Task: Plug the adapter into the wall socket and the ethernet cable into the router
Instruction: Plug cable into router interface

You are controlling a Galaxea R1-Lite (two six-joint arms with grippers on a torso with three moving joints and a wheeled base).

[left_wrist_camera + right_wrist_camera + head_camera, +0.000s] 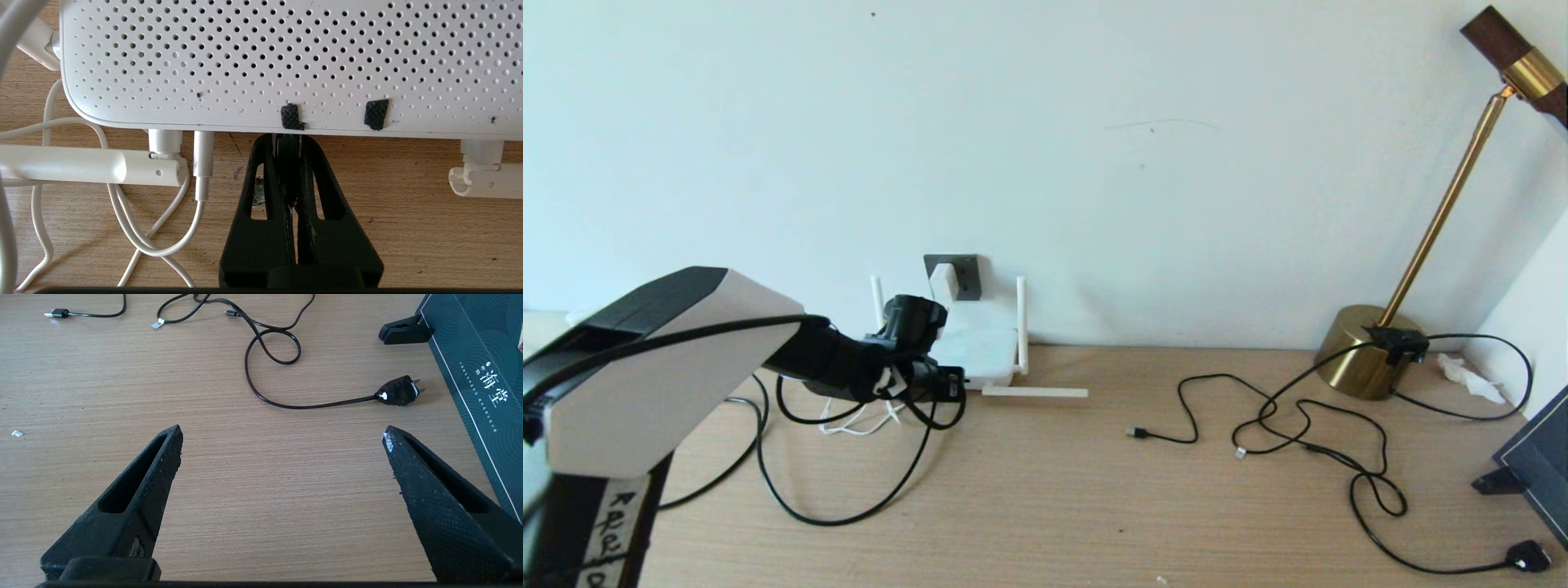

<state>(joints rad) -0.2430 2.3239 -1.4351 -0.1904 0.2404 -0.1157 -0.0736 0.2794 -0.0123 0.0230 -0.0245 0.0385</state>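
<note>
Ethernet cable [288, 152] connector sits pinched in the left gripper [288, 141], right at the router [261, 61] edge. Adapter [944, 282] sits in the wall socket [964, 271]. Right gripper [282, 435] hangs spread wide over the table [261, 498], holding nothing.

Right gripper [282, 435] fingers spread above the table [253, 498].

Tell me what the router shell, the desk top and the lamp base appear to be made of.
Router: probably matte white moulded plastic, with a grid of small vent holes. Desk: light wood or wood-look laminate, with fine straight grain lines. Lamp base: likely brushed brass-coloured metal, with a soft golden sheen.
</note>
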